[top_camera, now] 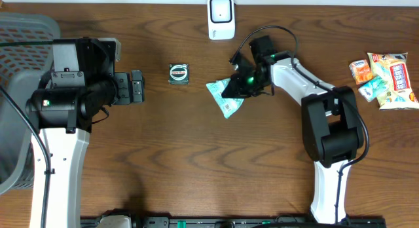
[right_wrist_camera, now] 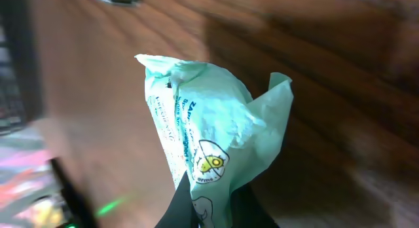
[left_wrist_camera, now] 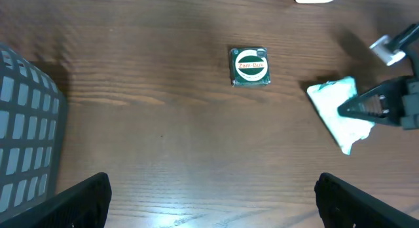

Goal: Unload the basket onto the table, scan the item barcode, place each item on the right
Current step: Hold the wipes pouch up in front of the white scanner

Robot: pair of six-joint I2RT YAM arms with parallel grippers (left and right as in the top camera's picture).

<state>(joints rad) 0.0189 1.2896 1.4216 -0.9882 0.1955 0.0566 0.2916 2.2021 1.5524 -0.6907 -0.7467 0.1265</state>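
My right gripper (top_camera: pixel 233 88) is shut on a pale green packet (top_camera: pixel 224 101) near the middle of the table. In the right wrist view the packet (right_wrist_camera: pixel 209 116) stands crumpled between the two dark fingertips of the right gripper (right_wrist_camera: pixel 213 205), its printed side facing the camera. No barcode shows on it. A white scanner (top_camera: pixel 221 17) stands at the table's far edge, beyond the packet. Well to the left, my left gripper (top_camera: pixel 136 87) hovers open with nothing between its fingers (left_wrist_camera: pixel 85 198). The left wrist view shows the packet (left_wrist_camera: pixel 334 107) at its right.
A small square green tin (top_camera: pixel 178 73) lies between the two grippers, also in the left wrist view as the tin (left_wrist_camera: pixel 251 67). A grey basket (top_camera: pixel 19 38) fills the far left. Several snack packets (top_camera: pixel 386 77) lie at the far right.
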